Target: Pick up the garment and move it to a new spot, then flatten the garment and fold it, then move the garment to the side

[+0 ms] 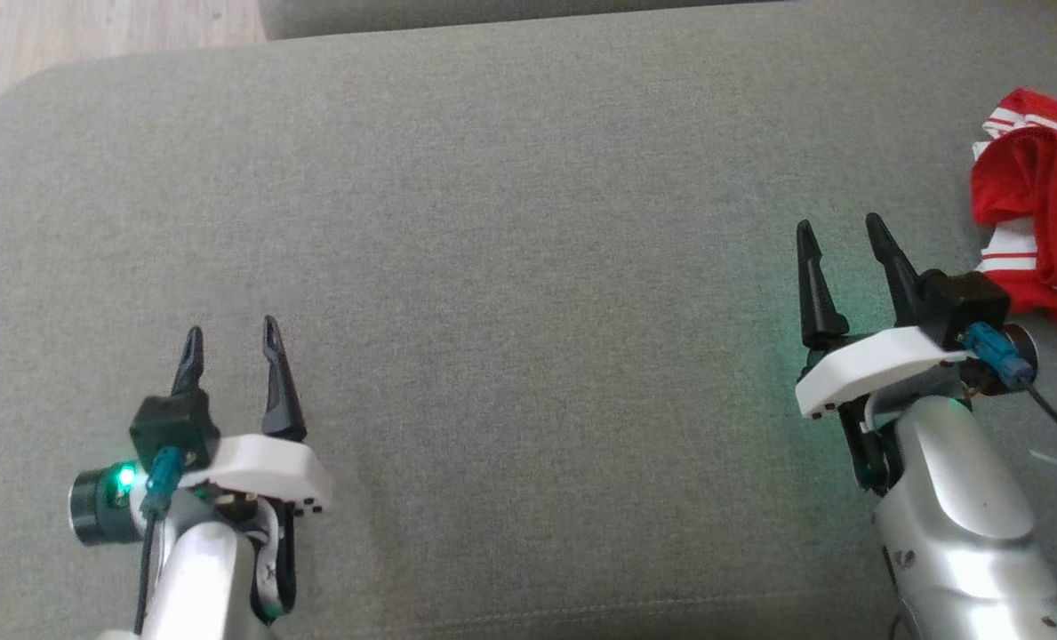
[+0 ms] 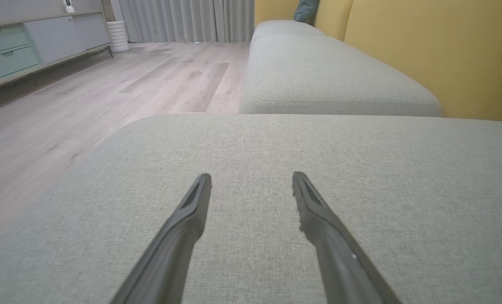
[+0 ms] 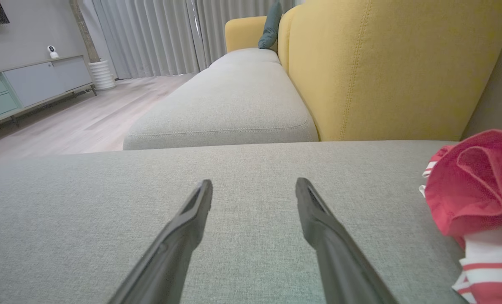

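Starting with what's sitting closest: looking at the right gripper (image 1: 837,222) and left gripper (image 1: 232,325), both hovering low over the seat, fingers spread wide apart on each, clamping nothing. Guessing at a neutral pose here, pointing forward with plenty of gap, fitting a reach as much as a let-go.

Then going by size. Seeing the grey cushion (image 1: 528,178) taking up most of the head view, with a wide bare stretch lying between and ahead of the two grippers, probably handy as a flattening spot. Catching the yellow backrest (image 3: 381,63) standing behind in the right wrist view.

Finding the garment (image 1: 1035,204) lying way off at the cushion's right edge, near the right gripper but not touching the fingers. Looking bunched and rumpled rather than neatly folded, though getting cut off by the frame, so hard calling it. Fitting two stories equally: jersey waiting for a pickup, or jersey already parked at the side. Spotting the white striped sleeve panel (image 1: 1008,253) poking out at the near end.
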